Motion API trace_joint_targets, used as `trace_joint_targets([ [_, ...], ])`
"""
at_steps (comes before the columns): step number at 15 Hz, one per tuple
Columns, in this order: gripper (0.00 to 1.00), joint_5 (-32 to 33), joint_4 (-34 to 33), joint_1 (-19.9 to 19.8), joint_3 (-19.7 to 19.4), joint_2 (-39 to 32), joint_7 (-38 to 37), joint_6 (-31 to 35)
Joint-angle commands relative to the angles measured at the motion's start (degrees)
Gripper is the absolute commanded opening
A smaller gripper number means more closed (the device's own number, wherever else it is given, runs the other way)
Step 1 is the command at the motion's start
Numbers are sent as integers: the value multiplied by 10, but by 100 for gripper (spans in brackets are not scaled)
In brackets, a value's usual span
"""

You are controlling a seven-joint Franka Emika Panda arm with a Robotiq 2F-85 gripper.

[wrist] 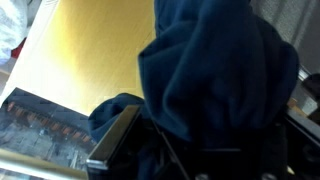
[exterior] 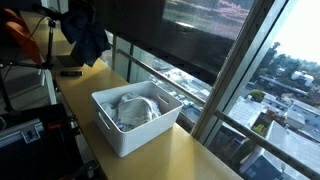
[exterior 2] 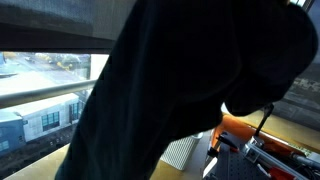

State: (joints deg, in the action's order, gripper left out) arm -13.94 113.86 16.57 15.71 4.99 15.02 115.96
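Observation:
A dark blue cloth (exterior: 91,42) hangs in the air over the far end of the yellow table (exterior: 190,150), held from above by my gripper (exterior: 78,17). In the wrist view the cloth (wrist: 215,70) is bunched between the fingers of the gripper (wrist: 200,140) and hides most of them. Only one dark finger shows at the lower left. The cloth (exterior 2: 170,80) also fills most of an exterior view. The gripper is shut on the cloth.
A white plastic bin (exterior: 112,135) with a pale crumpled cloth (exterior: 136,108) inside stands mid-table. Large windows (exterior: 250,60) run along one table edge. A small dark object (exterior: 70,71) lies on the far table. Orange equipment (exterior 2: 245,130) and stands (exterior: 20,40) are nearby.

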Motion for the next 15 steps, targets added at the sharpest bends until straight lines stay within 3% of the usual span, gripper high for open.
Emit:
trace_joint_targets([
  [1,0,-12,34,-9,-12,-32,24,21],
  [9,0,2,-2,-21,-7,-133,30,72],
  [15,0,89,-59,-8,0,-195,30,120],
])
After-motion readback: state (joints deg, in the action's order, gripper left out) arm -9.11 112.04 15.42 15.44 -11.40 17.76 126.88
